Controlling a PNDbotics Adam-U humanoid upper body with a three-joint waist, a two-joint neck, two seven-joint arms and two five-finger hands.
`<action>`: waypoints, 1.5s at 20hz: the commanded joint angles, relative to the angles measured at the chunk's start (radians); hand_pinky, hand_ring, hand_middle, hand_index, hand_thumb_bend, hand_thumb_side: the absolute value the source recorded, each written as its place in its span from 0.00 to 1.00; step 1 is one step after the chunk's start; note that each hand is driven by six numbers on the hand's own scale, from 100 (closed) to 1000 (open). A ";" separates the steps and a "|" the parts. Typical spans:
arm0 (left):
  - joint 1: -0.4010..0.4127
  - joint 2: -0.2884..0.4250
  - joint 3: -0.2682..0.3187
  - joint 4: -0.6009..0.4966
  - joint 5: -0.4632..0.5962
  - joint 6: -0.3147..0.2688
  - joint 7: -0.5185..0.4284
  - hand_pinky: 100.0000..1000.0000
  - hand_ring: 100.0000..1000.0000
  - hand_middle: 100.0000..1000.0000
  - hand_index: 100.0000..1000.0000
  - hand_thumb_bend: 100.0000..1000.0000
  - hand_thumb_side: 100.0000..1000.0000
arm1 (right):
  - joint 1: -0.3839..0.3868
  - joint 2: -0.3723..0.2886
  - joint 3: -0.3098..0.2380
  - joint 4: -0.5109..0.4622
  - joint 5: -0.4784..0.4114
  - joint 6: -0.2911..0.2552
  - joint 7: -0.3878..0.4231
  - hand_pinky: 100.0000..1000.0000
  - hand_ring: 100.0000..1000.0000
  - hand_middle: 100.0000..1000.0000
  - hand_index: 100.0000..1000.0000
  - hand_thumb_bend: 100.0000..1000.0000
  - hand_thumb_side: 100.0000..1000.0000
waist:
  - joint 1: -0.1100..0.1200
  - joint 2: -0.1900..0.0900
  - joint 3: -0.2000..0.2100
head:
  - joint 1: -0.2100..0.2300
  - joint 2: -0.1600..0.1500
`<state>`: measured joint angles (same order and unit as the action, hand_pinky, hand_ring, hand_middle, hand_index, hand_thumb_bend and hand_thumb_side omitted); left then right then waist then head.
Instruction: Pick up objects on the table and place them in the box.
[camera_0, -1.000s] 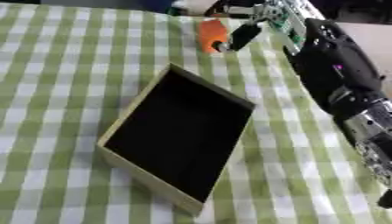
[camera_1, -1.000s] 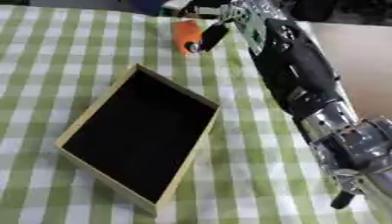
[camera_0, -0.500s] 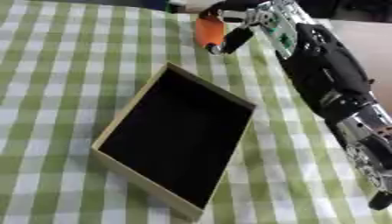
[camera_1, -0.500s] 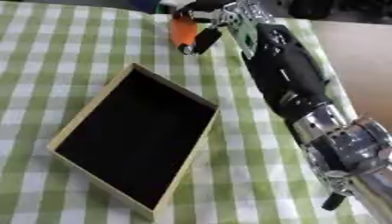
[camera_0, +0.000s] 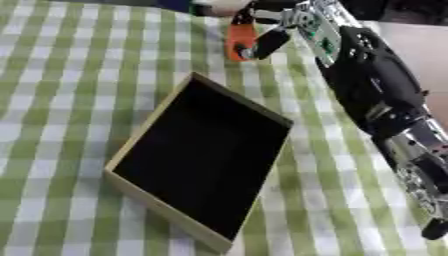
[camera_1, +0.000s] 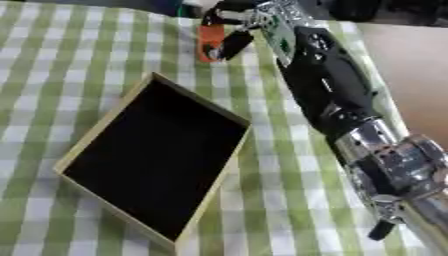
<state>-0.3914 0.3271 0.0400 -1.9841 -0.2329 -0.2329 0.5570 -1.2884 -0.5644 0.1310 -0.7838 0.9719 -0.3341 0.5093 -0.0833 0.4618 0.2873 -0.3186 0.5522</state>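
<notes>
Pinching an orange object (camera_0: 240, 39) in curled fingers, the right robot hand (camera_0: 278, 26) hangs beyond the box (camera_0: 131, 151).

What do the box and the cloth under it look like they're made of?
The box: probably cardboard or thin wood, judging by its pale tan, matte, thin straight walls; the inside is flat black, maybe a liner, with no shine. The tablecloth: likely woven fabric, a green and white check, matte, lying flat. Neither can be settled by look alone.
</notes>
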 joint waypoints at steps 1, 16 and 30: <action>-0.012 0.020 0.002 -0.016 0.002 0.000 -0.003 0.74 0.69 0.74 0.72 0.43 0.61 | -0.016 -0.024 0.002 -0.024 0.019 0.004 -0.055 0.82 0.68 0.42 0.60 0.08 0.39 | 0.006 -0.022 -0.002 | 0.003 -0.006; -0.009 0.023 0.006 -0.016 0.004 0.001 -0.010 0.74 0.69 0.74 0.73 0.44 0.61 | -0.027 -0.024 0.003 -0.028 0.042 0.012 -0.157 0.78 0.59 0.28 0.45 0.02 0.35 | 0.008 -0.049 -0.012 | 0.007 0.015; 0.030 0.032 0.011 -0.016 0.006 0.007 -0.011 0.74 0.70 0.74 0.73 0.45 0.59 | -0.001 -0.065 0.136 -0.168 -0.363 0.000 0.022 0.70 0.56 0.31 0.48 0.00 0.41 | 0.021 -0.167 -0.073 | 0.062 0.125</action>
<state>-0.3576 0.3354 0.0411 -1.9841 -0.2304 -0.2278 0.5468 -1.2716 -0.5913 0.2526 -0.9127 0.6639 -0.3357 0.5098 -0.0691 0.3152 0.2130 -0.2642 0.6645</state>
